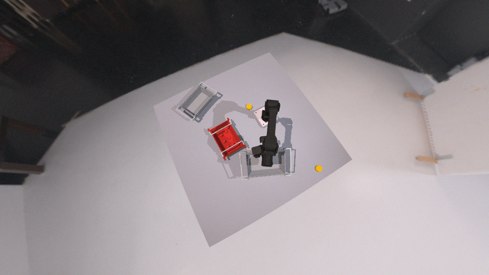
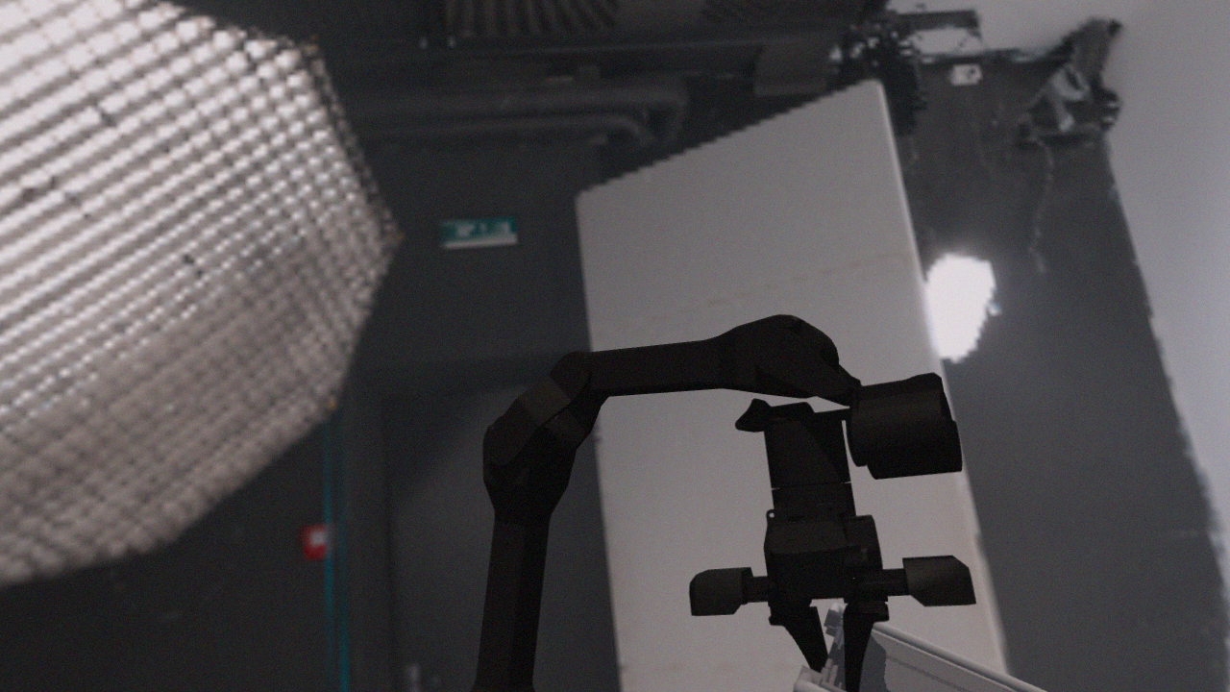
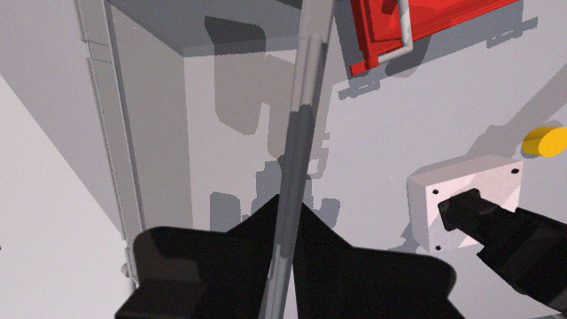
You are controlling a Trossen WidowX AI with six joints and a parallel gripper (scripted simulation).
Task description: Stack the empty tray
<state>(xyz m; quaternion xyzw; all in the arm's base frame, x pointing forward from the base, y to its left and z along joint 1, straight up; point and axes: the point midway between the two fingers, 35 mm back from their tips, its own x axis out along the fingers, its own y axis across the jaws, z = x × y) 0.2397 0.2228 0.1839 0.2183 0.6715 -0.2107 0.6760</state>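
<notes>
The red loaded tray (image 1: 234,151) (image 3: 363,44) stands on the table, with small red blocks (image 1: 225,136) inside. Both of its white wire bars lie across its top, the near bar (image 1: 232,148) (image 3: 405,27) and the far bar (image 1: 220,127). My gripper (image 2: 834,667) (image 3: 285,200) is shut on a long wall of the empty grey tray (image 1: 266,175) (image 3: 306,75) (image 2: 937,662). It holds that tray above the table, beside the red tray's lower right corner in the top view, where the arm hides the fingertips. The grey tray's long side is turned relative to the red one's.
A second grey tray (image 1: 205,105), empty, stands at the upper left of the table. Yellow discs lie near the base plate (image 1: 248,106) (image 3: 551,142) and near the right edge (image 1: 318,168). The arm's pale base plate (image 1: 259,119) (image 3: 416,213) stands right of the red tray.
</notes>
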